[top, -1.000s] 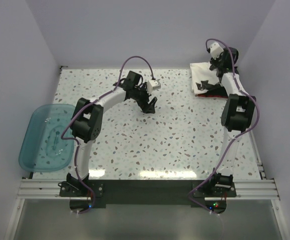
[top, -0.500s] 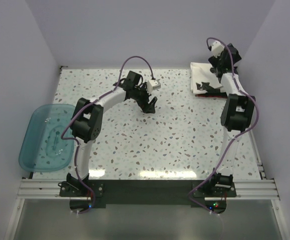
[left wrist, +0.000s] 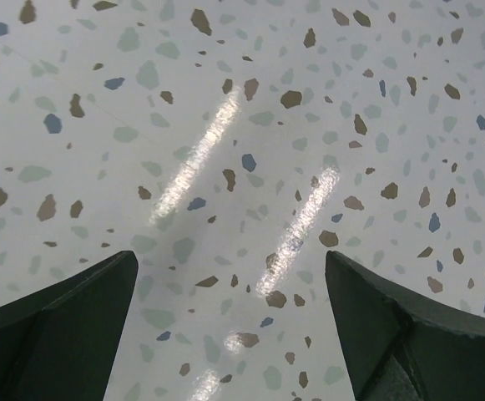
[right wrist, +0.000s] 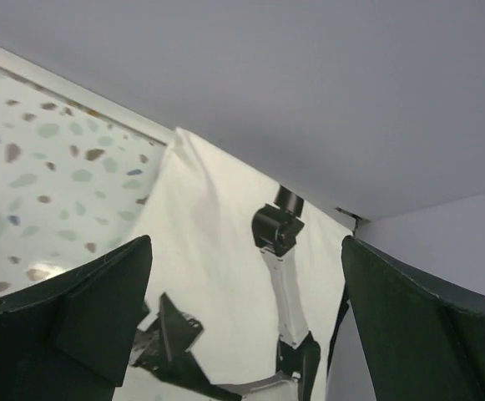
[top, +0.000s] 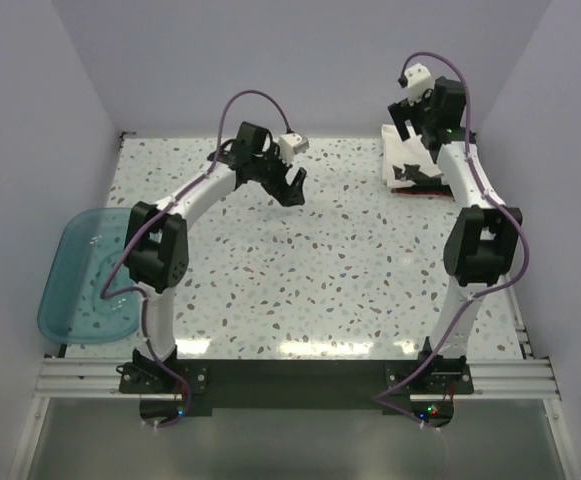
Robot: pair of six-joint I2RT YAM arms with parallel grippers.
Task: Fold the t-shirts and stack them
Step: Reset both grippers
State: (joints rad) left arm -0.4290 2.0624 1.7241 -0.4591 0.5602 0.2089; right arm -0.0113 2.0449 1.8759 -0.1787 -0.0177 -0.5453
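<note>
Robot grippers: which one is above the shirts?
The right gripper, open above the white t-shirt in the far right corner. The left gripper hangs over speckled table instead.

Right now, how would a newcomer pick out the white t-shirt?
Follow the speckled table to its far right corner. The white t-shirt lies folded there. Its black print sets it apart; the blue tub sits at the left edge.

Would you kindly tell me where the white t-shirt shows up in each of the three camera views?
Top external: the white t-shirt lies at the table's far right corner.
Left wrist: not in it.
Right wrist: the white t-shirt fills the lower middle of the picture.
Shared landmark: the speckled table top, visible in all three views.
</note>
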